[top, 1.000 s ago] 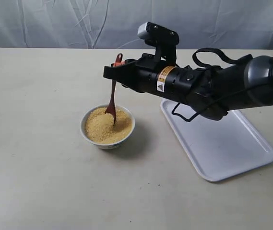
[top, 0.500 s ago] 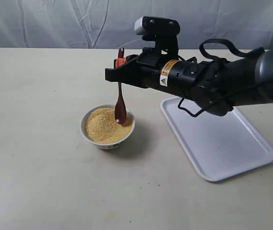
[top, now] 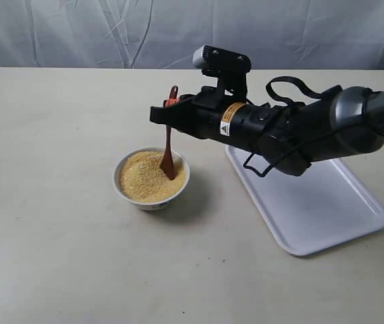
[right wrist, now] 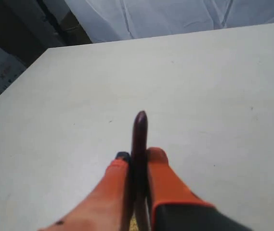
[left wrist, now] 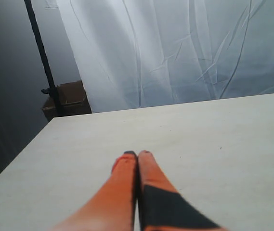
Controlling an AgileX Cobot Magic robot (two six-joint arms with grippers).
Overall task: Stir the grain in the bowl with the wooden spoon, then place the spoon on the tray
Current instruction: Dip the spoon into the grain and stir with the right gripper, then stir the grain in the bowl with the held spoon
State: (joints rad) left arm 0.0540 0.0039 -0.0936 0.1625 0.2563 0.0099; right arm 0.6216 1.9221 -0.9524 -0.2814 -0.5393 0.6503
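Centrally, a wooden spoon (top: 169,154) stands almost upright, its scoop sunk in the grain (top: 143,179) at the right side of a small white bowl (top: 152,202). The right tool (top: 160,113) clamps the spoon's handle from the side, just below its top end. To the right of the bowl, a white tray (top: 326,202) lies on the pale surface (top: 57,256), its far end partly covered by the black arm (top: 299,128) reaching over it. A yellow and white sticker (top: 228,120) on that arm carries print too small to read. A creased grey curtain (top: 77,34) hangs behind.

The right wrist view shows the handle pinched between orange fingers (right wrist: 163,178). Bowl and tray show only in the exterior view. The left wrist view alone shows the left tool (left wrist: 137,155), its fingers pressed together on nothing, with a dark pole (left wrist: 39,57) and a cardboard box (left wrist: 68,96) beyond the surface's edge.
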